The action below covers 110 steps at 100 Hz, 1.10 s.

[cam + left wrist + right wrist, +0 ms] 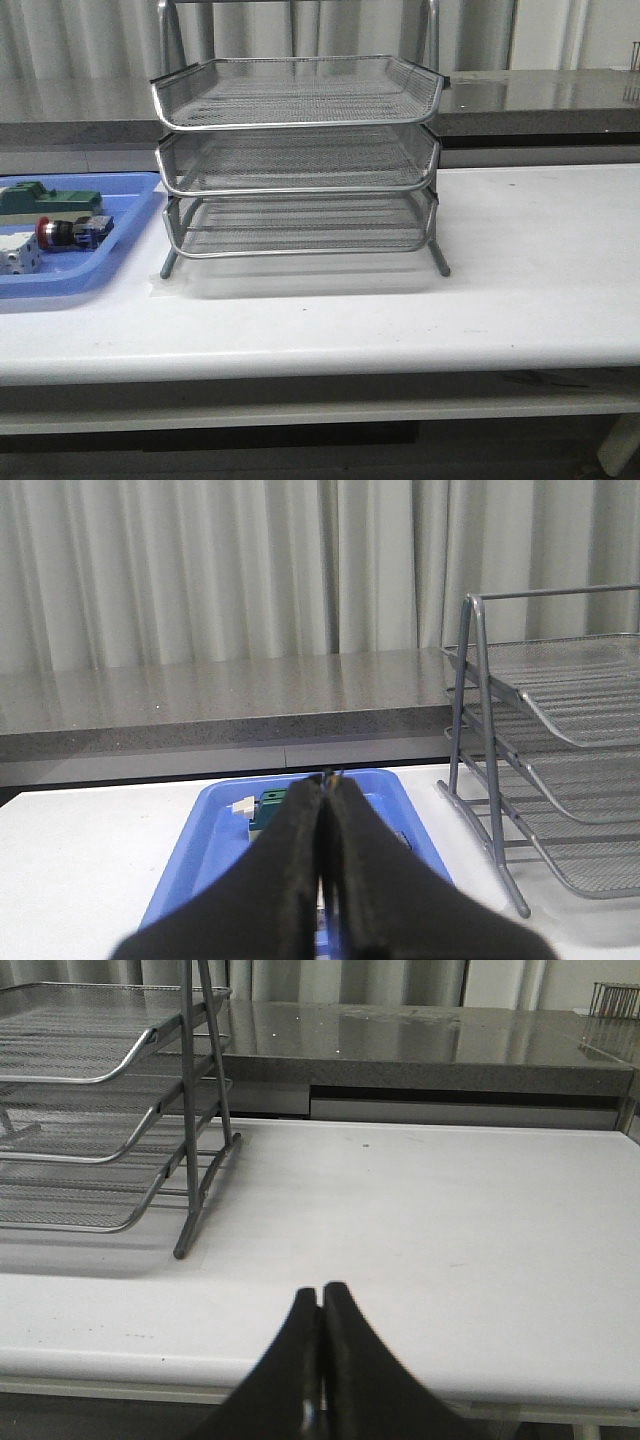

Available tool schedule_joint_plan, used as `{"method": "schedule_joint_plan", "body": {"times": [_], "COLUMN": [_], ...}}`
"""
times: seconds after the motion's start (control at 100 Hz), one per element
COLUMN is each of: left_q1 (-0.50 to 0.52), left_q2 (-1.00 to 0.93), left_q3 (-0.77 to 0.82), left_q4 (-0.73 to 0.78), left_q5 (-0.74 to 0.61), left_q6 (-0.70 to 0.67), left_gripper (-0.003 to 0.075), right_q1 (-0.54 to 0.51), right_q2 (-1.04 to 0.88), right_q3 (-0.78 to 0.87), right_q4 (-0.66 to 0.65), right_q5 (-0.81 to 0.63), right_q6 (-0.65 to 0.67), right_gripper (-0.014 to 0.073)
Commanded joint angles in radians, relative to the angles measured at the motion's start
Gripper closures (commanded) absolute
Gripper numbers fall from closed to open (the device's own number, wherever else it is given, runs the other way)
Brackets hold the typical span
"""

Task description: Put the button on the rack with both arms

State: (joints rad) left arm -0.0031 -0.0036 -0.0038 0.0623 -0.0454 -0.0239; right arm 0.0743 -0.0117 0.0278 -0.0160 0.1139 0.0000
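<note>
Left gripper (322,880) and right gripper (320,1360): jaws pressed together, holding nothing, both raised at the near edge of the white desk (520,290). Farther in, the button (62,231) lies on its side in the blue tray (70,275), just left of the rack (298,160).

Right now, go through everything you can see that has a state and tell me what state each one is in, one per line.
button: lying on its side in the blue tray, not gripped
rack: upright on the table, all three mesh trays empty
left gripper: shut, holding nothing, in front of the blue tray
right gripper: shut, holding nothing, in front of the table's near edge
green block: resting in the blue tray
</note>
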Motion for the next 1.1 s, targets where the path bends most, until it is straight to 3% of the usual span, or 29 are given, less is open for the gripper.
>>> {"method": "schedule_joint_plan", "body": {"times": [0.0,1.09], "left_q1": [-0.002,-0.002], "left_q2": [-0.032,-0.032], "left_q3": [0.057,0.057], "left_q4": [-0.009,-0.009], "left_q5": [-0.079,-0.079], "left_q6": [-0.008,-0.008], "left_gripper": [0.0741,0.0741], "right_q1": [-0.007,-0.007], "right_q2": [-0.019,-0.015], "right_q3": [-0.018,-0.069], "right_q4": [-0.006,0.002], "right_q5": [-0.079,-0.125], "right_q6": [-0.006,-0.006], "right_gripper": [0.0651,0.0651]}}
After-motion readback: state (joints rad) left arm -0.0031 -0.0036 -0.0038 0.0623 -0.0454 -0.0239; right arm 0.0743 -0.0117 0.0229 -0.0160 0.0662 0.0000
